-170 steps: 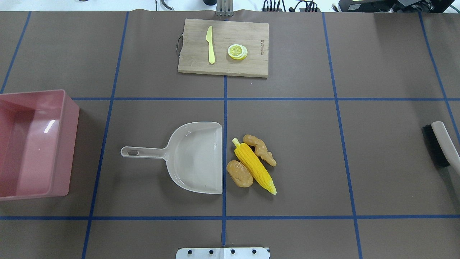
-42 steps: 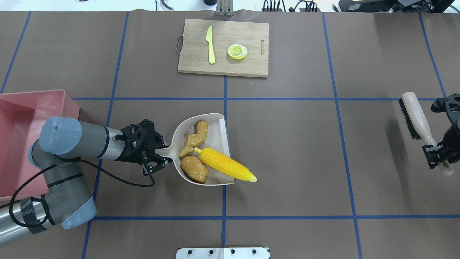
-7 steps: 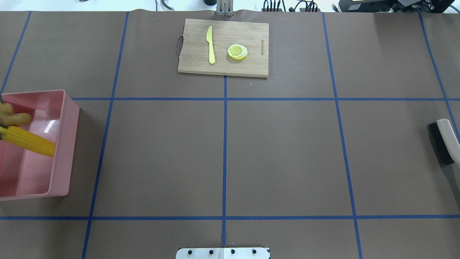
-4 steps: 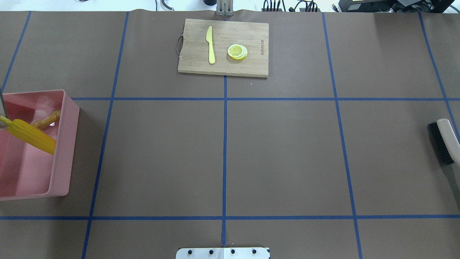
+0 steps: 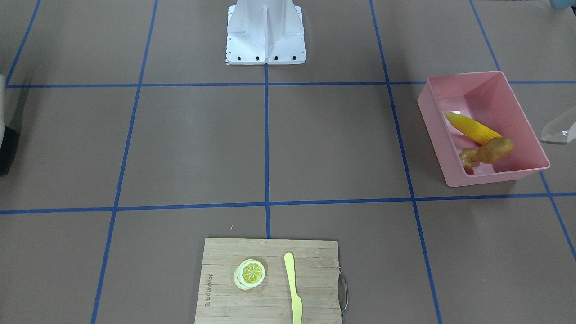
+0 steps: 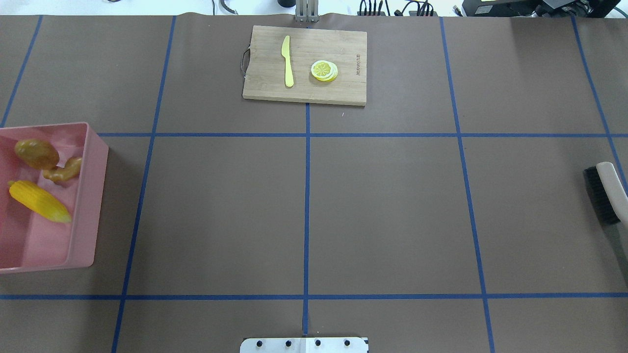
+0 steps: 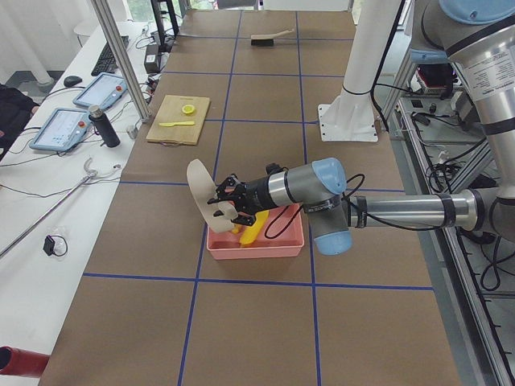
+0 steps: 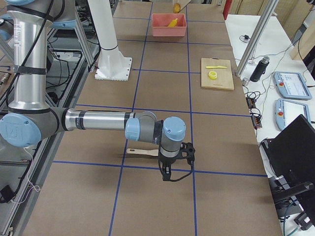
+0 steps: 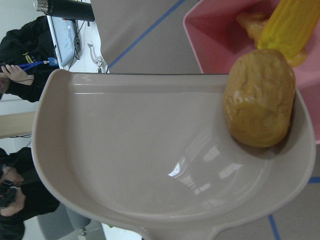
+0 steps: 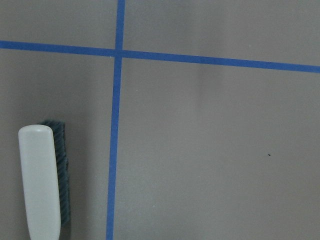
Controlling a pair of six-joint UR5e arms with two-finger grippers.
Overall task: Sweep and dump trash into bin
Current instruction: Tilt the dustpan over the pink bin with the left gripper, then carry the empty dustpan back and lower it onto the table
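Observation:
The pink bin (image 6: pixel 91 196) stands at the table's left edge. The yellow corn cob (image 6: pixel 39 208) and tan ginger root (image 6: pixel 64 170) lie inside it. The brown potato (image 6: pixel 37 153) is over the bin's far end; in the left wrist view the potato (image 9: pixel 260 97) touches the lip of the beige dustpan (image 9: pixel 140 145). My left gripper (image 7: pixel 233 205) holds the dustpan (image 7: pixel 199 185) tipped steeply over the bin (image 7: pixel 273 245); its jaws are closed on the handle. My right gripper (image 8: pixel 172 162) hangs above the brush handle (image 8: pixel 142 152), open.
A wooden cutting board (image 6: pixel 304 66) with a yellow knife (image 6: pixel 287 61) and a lemon slice (image 6: pixel 324 70) lies at the far middle. The brush (image 6: pixel 606 193) lies on the table at the right edge. The robot's base plate (image 6: pixel 304 344) is at the near middle.
The corn and the ginger slid off the dustpan into the bin. The potato came into view over the bin's far end. The brush has not moved.

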